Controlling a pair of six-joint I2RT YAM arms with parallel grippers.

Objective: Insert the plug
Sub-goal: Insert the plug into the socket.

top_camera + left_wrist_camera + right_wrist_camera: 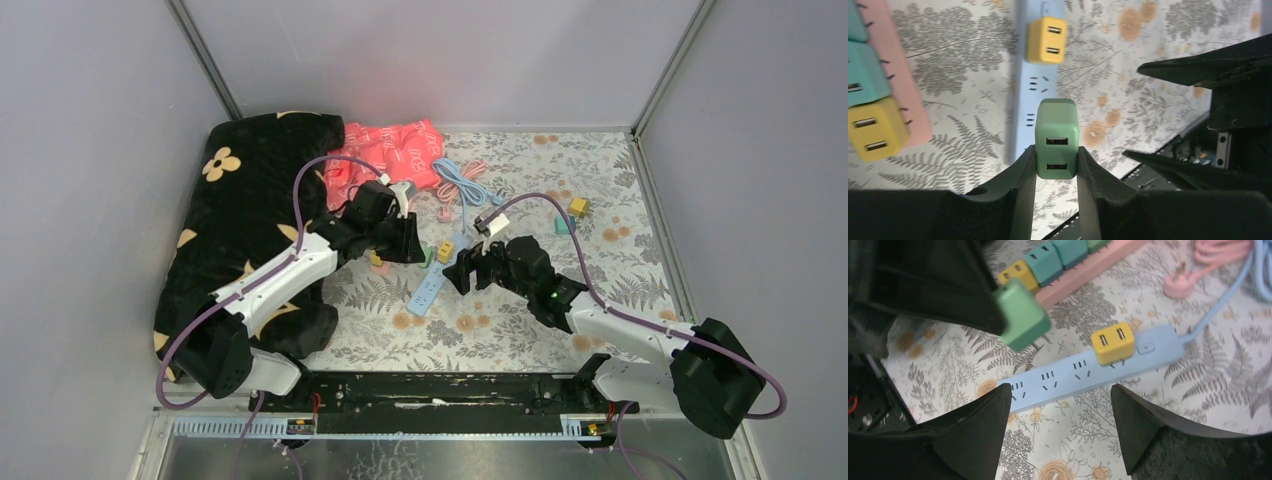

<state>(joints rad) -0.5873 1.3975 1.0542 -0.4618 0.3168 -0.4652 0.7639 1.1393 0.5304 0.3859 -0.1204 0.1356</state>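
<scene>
Fingers (pixel 1018 185) of the left gripper (pixel 1057 160) are closed on the green plug (pixel 1057 125), pinching its two sides with the face that carries two ports turned toward the wrist camera. The green plug is held in the air over the blue power strip (pixel 1063 377), not seated in any socket; in the left wrist view it lines up with the strip's length, and in the right wrist view it hangs tilted just beside the strip's free sockets. A yellow plug (pixel 1112 342) sits in the blue power strip near the end with the switch, where the blue cord (pixel 1228 300) leaves it. The right gripper (pixel 1062 395) stands wide open above the near part of the strip, with nothing between its fingers, both fingertips along one long side of the strip. Behind lies a pink power strip (pixel 1088 272) carrying a row of teal plugs (pixel 1045 262) and a second yellow one (pixel 1018 274). A pink cord plug (pixel 1179 284) rests loose on the flowered table cover (pixel 560 200). From above, both arms meet near the middle of the table, with a black cloth (pixel 245 190) and a red bag (pixel 395 150) at the far left.
</scene>
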